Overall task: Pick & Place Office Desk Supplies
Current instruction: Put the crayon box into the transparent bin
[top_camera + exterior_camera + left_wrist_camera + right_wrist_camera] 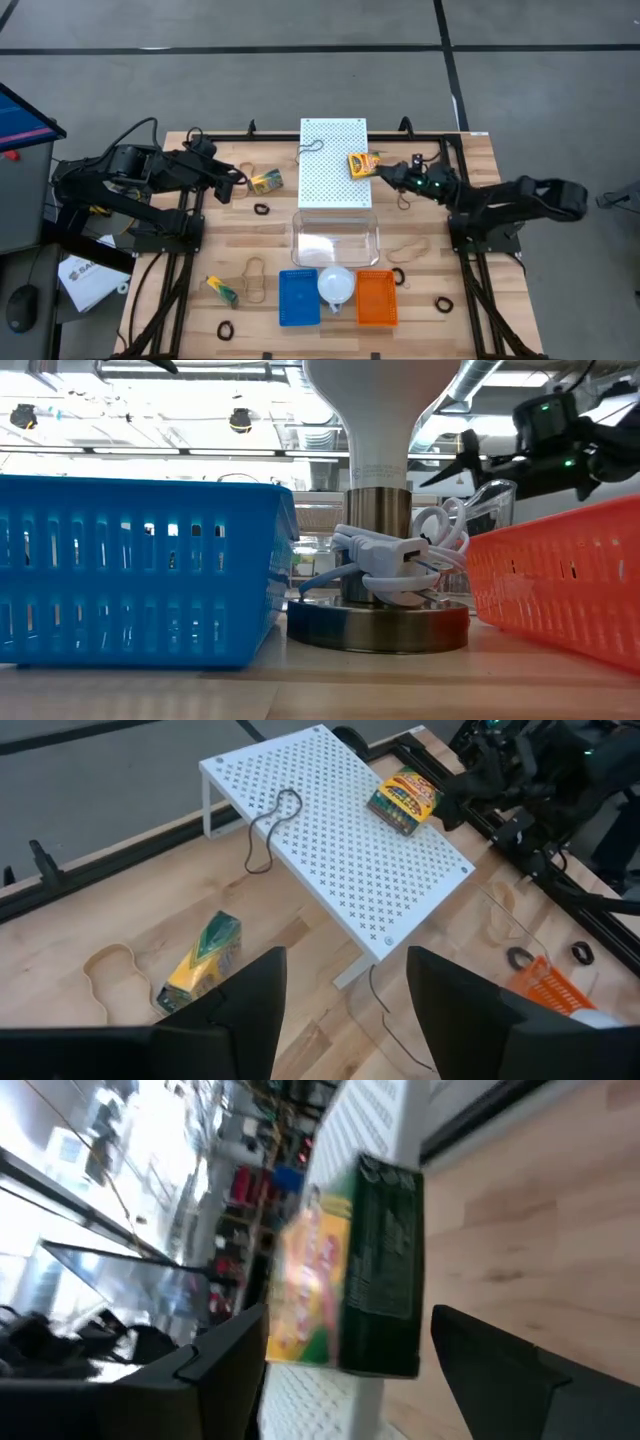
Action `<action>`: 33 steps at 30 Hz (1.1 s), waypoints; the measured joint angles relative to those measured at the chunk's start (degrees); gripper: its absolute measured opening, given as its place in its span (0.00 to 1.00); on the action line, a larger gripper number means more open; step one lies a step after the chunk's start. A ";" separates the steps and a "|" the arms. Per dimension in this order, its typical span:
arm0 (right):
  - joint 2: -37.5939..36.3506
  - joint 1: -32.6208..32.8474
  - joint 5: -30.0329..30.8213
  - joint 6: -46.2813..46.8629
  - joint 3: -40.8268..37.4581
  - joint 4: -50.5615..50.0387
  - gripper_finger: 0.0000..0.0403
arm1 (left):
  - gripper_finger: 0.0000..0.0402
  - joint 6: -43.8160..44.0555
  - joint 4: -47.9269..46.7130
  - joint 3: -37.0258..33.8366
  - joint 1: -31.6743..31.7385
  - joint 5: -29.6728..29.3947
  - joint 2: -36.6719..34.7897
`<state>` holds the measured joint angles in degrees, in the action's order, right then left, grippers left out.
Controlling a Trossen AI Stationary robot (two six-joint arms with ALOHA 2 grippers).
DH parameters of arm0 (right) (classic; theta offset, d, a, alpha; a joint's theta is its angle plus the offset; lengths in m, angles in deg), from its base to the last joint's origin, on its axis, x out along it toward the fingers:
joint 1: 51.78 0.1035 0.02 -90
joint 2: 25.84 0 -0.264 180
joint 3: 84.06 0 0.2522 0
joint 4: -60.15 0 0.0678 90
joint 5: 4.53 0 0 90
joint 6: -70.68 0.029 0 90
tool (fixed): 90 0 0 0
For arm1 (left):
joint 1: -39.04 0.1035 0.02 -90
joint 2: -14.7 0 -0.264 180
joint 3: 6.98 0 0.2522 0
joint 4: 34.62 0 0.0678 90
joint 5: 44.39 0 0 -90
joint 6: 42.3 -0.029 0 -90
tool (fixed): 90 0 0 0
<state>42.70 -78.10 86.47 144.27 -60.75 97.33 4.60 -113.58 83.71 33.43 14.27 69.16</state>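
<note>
A yellow-and-green crayon box (362, 164) lies flat on the right edge of the white perforated shelf (334, 190). My right gripper (386, 173) is open at that edge. Its fingers stand on either side of the box (345, 1280) without touching it. A thin dark band (270, 825) lies on the shelf's far part. My left gripper (236, 186) is open and empty above the table, left of the shelf. A second crayon box (203, 958) lies on the table just ahead of it, beside a tan rubber band (105, 972).
A clear container (335, 238) stands in front of the shelf. Nearer the front edge are a blue basket (298, 297), a lamp (336, 285) and an orange basket (376, 298). Black rings (262, 209), rubber bands (255, 280) and a third crayon box (222, 290) lie about.
</note>
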 joint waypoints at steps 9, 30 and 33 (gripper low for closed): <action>10.18 0.06 -1.21 0.86 2.64 9.47 0.68 | 0.50 -0.11 0.21 0.00 0.00 0.17 0.00; 12.57 0.04 -1.32 2.45 0.66 13.20 0.68 | 0.50 -0.14 0.16 0.00 0.00 0.89 -0.02; 10.87 0.02 -1.17 2.55 -1.11 13.25 0.68 | 0.50 -0.14 0.14 0.00 0.00 0.90 -0.04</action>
<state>53.57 -78.08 85.30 146.82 -61.86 110.58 4.47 -113.43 83.71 33.43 15.17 69.11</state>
